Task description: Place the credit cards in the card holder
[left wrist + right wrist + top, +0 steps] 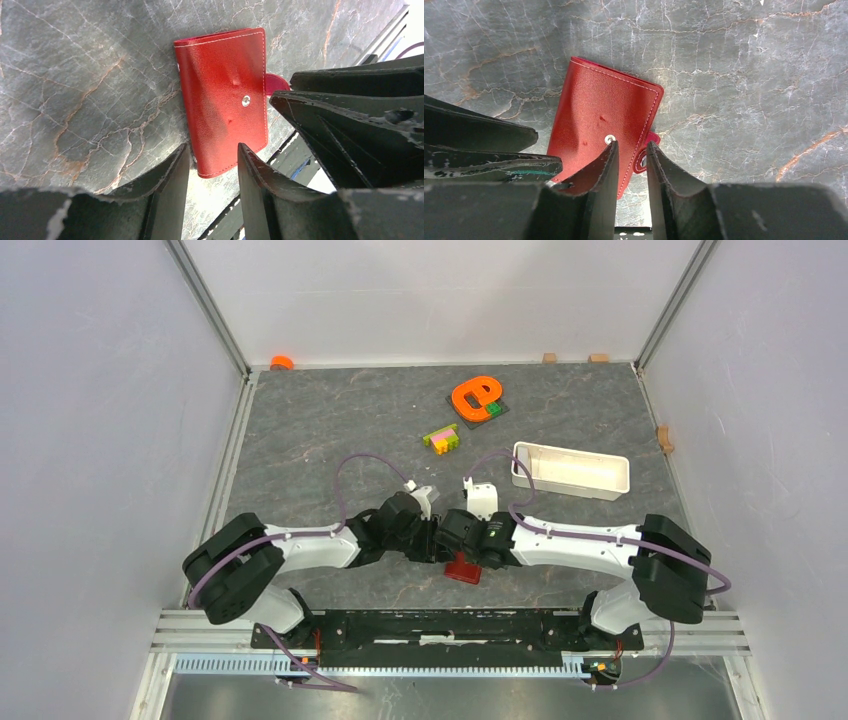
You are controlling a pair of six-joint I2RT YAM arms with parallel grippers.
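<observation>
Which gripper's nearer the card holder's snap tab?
Right. The right gripper straddles the snap tab on the long edge of the card holder; the left gripper sits at a short end, away from the tab.

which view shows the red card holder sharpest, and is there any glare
Left wrist: card holder sharp, a soft sheen on its cover, blown-out white at the right edge. Right wrist: equally sharp, evenly lit, the right fingers dark. Top external: it is small and mostly hidden under the arms.
</observation>
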